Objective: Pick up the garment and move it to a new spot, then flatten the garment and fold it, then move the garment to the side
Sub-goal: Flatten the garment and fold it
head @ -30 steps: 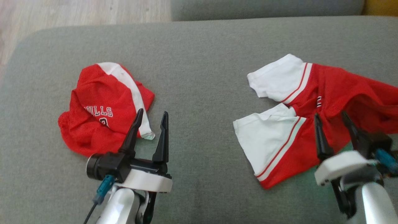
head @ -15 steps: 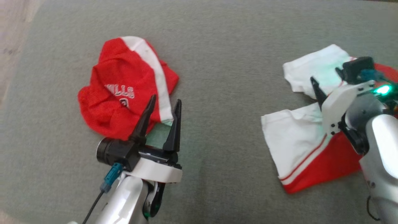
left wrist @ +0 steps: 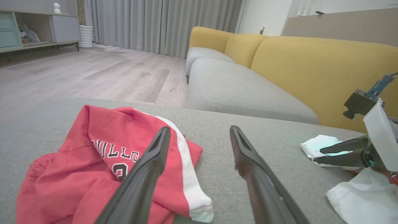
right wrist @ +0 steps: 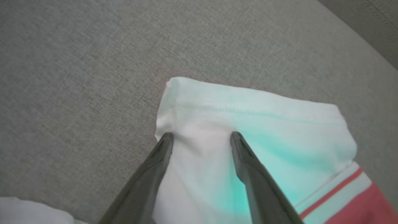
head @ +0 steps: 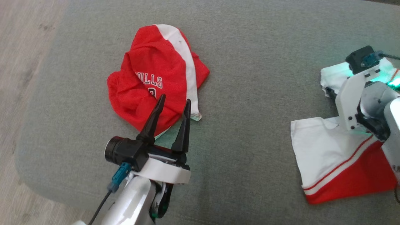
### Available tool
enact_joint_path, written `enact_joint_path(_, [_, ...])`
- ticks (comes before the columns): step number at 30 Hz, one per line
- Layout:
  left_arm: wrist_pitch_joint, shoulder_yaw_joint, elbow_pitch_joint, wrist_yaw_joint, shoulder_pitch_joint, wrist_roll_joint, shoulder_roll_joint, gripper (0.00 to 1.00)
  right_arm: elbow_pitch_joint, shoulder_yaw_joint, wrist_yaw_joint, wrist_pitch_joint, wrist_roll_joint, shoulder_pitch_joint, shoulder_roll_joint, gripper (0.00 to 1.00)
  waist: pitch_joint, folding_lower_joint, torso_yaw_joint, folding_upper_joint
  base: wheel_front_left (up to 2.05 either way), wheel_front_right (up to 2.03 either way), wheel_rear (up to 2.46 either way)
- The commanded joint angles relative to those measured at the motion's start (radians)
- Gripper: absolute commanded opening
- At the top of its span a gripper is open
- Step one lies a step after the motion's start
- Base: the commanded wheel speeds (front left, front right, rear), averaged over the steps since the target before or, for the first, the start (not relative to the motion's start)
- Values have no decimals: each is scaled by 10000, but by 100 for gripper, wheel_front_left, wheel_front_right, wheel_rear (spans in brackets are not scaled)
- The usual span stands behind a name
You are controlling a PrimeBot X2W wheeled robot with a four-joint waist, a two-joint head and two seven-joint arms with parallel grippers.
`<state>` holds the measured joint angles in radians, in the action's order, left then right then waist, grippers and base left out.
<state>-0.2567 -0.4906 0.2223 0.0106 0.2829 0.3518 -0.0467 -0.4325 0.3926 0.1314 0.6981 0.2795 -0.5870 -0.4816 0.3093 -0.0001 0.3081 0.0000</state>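
Observation:
Two garments lie on the grey sofa cushion [head: 250,56]. A crumpled red jersey [head: 156,78] with a white stripe and lettering sits at the left. My left gripper [head: 174,100] hovers open at its near edge, and in the left wrist view the jersey [left wrist: 93,161] lies under the left finger of that gripper [left wrist: 199,129]. Red-and-white shorts [head: 328,153] lie at the right. My right gripper [right wrist: 202,137] points down, open, its tips touching the white hem of one leg of the shorts [right wrist: 248,124]. In the head view the right wrist covers its fingers.
Wooden floor [head: 18,93] runs past the cushion's rounded left edge. A yellow sofa back [left wrist: 311,68] and another grey seat [left wrist: 233,90] stand beyond. Bare cushion lies between the two garments.
The head camera has swung, shifting the whole picture. My right arm has reached forward and tipped down onto the far white leg of the shorts. The left gripper stays by the jersey.

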Motion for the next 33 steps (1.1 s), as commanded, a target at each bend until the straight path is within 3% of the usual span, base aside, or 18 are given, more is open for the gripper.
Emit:
enact_joint_path(1, [-51,222,-341,102,345,51,-35,100,-152,294,-7,312,70,217,-229,41,56,1,113,0,0,0,0])
enact_joint_path(2, [-51,213,-345,122,352,57,-35,100,-208,347,-7,393,151,200,-279,0,66,1,144,0,0,0,0])
enact_joint_path(9, [-51,240,-386,160,364,43,-35,100,-465,300,-7,346,488,-103,-394,0,180,1,222,0,0,0,0])
enact_joint_path(18, [-51,207,-451,158,574,58,-35,100,-579,-384,-7,-2138,93,-1897,43,0,524,1,355,0,0,0,0])
enact_joint_path(26, [-51,94,-453,169,725,147,-35,100,-1863,-1778,-7,-4459,-1378,-4355,586,0,686,1,694,0,0,0,0])
enact_joint_path(29, [-51,110,-462,202,707,162,-35,100,-2651,-2035,-7,-4816,-2023,-4879,765,0,664,1,784,0,0,0,0])
enact_joint_path(30, [-51,117,-461,203,698,163,-35,100,-2913,-2024,-7,-4839,-2233,-4955,799,23,654,1,805,0,0,0,0])
enact_joint_path(31, [-51,128,-459,207,690,161,-35,100,-3197,-2018,-7,-4807,-2407,-4980,831,100,639,1,818,0,0,0,0])
enact_joint_path(33, [-51,167,-457,227,675,155,-35,100,-3683,-1899,-7,-4777,-2577,-4937,919,100,601,1,808,0,0,0,0])
